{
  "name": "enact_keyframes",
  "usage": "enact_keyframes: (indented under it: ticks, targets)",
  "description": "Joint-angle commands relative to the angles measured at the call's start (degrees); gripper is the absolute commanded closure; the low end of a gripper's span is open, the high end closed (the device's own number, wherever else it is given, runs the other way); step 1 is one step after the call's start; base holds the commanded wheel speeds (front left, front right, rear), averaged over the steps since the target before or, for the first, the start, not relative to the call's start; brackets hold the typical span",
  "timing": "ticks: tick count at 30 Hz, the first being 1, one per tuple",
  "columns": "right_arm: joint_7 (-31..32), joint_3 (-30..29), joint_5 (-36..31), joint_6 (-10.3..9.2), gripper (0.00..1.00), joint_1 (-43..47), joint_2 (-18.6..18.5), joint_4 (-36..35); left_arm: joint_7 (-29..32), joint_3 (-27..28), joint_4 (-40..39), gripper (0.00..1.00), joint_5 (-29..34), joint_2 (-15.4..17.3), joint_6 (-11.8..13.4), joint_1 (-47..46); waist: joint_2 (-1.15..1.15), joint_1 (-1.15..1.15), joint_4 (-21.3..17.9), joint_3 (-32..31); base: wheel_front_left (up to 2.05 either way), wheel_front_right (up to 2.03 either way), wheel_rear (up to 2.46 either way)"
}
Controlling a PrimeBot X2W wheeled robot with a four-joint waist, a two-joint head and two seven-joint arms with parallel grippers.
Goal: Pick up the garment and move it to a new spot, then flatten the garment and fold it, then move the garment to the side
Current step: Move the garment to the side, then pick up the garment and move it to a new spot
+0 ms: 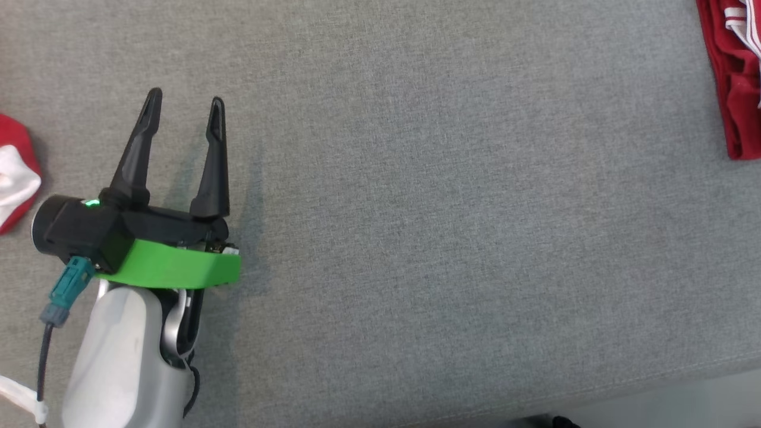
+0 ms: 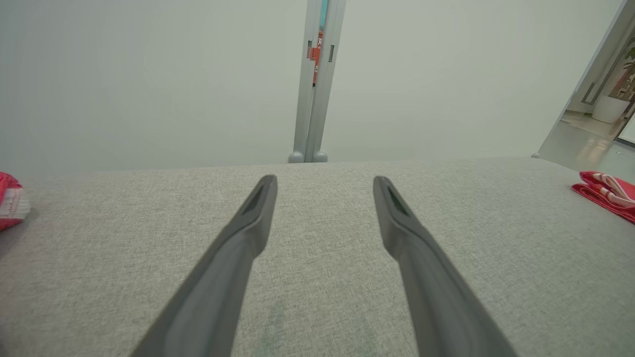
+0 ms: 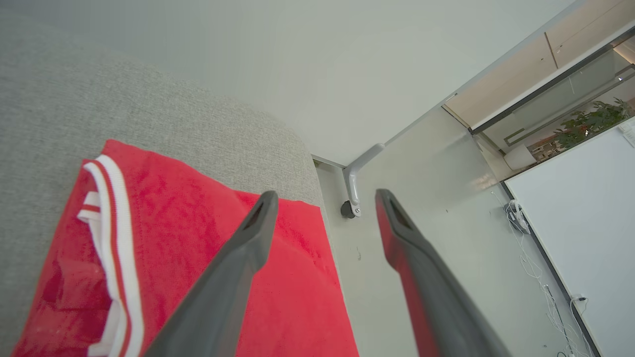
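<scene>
1. Grey woven cloth covers the wide padded surface [image 1: 416, 238] in front of me, and everything here rests on it.
2. Red with white-and-red striped trim, the garment [image 1: 734, 77] lies folded flat at the far right of that surface. It sits right at the edge, with the pale floor [image 3: 471, 223] beyond it in my right wrist view.
3. My left gripper [image 1: 185, 98] is over bare grey cloth at the lower left of the head view. Its two dark fingers are spread wide with nothing between them, and it is well apart from the garment.
4. My right gripper [image 3: 326, 196] hangs above the garment's outer edge, fingers parted wide and empty. One finger is over the red fabric and the other is over the floor past the surface's edge. I cannot tell whether a fingertip touches the fabric.
5. A smaller red and white bundle [image 1: 15, 172] sits at the left edge of the surface, near my left gripper but not touching it.
</scene>
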Motion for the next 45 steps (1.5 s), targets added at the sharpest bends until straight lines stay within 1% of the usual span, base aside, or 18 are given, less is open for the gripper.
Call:
enact_keyframes:
  ticks: [1, 4, 6, 9, 11, 12, 18, 22, 27, 33, 45]
  targets:
    - [-1.3, 0.7, 1.1, -0.12, 0.00, 2.0, 1.3, -0.7, 0.0, 0.4, 0.4, 0.00, -0.1, -0.6, -0.1, 1.4, 0.00, -0.01, 1.1, -3.8, 0.00, 0.00, 0.00]
    - [-3.9, 1.3, 3.3, -0.12, 0.00, 5.0, 3.9, -2.5, 0.0, 0.8, 1.5, 0.00, -0.3, -1.4, -0.1, 2.9, 0.00, -0.01, 2.1, -7.2, 0.00, 0.00, 0.00]
    - [-5.9, 1.0, 4.9, -0.12, 0.00, 8.0, 6.6, -4.6, 0.0, 1.3, 2.4, 0.00, -0.4, -1.9, -0.1, 4.2, 0.00, -0.01, 2.7, -9.7, 0.00, 0.00, 0.00]
    - [-7.7, 0.9, 7.7, -0.12, 0.00, 13.5, 10.3, -8.7, 0.0, 2.5, 3.7, 0.00, -0.4, -2.5, -0.1, 6.6, 0.00, -0.01, 3.5, -13.4, 0.00, 0.00, 0.00]
    - [-8.4, 1.2, 9.0, -0.12, 0.00, 17.1, 11.7, -11.2, 0.0, 3.2, 4.4, 0.00, -0.3, -2.7, -0.1, 8.2, 0.00, -0.01, 4.2, -15.5, 0.00, 0.00, 0.00]
    - [-8.9, 1.4, 10.1, -0.12, 0.00, 19.1, 13.0, -12.6, 0.0, 3.6, 4.8, 0.00, -0.3, -2.9, -0.1, 9.1, 0.00, -0.01, 4.5, -16.6, 0.00, 0.00, 0.00]
    - [-9.0, 1.1, 13.3, -0.12, 0.00, 29.3, 17.8, -20.3, 0.0, 5.2, 6.8, 0.00, 0.1, -3.6, -0.1, 13.7, 0.00, -0.01, 6.7, -22.0, 0.00, 0.00, 0.00]
    - [-7.7, 2.5, 13.9, -0.12, 0.00, 34.2, 20.6, -24.4, 0.0, 6.4, 8.2, 0.00, 0.1, -3.8, -0.1, 16.4, 0.00, -0.01, 7.1, -24.7, 0.00, 0.00, 0.00]
    - [-7.7, 4.8, 14.5, -0.12, 0.00, 37.4, 22.8, -26.6, 0.0, 7.5, 9.0, 0.00, 0.4, -4.1, -0.1, 18.9, 0.00, -0.01, 7.3, -26.9, 0.00, 0.00, 0.00]
    - [-7.3, 6.1, 15.3, -0.12, 0.00, 40.1, 25.0, -26.9, 0.0, 7.8, 9.5, 0.00, 0.7, -4.7, -0.1, 20.1, 0.00, -0.01, 8.4, -27.9, 0.00, 0.00, 0.00]
    - [-6.6, 5.3, 14.9, -0.12, 0.00, 42.0, 25.3, -27.7, 0.0, 8.2, 9.4, 0.00, 1.0, -5.5, -0.1, 20.6, 0.00, -0.01, 9.6, -28.4, 0.00, 0.00, 0.00]
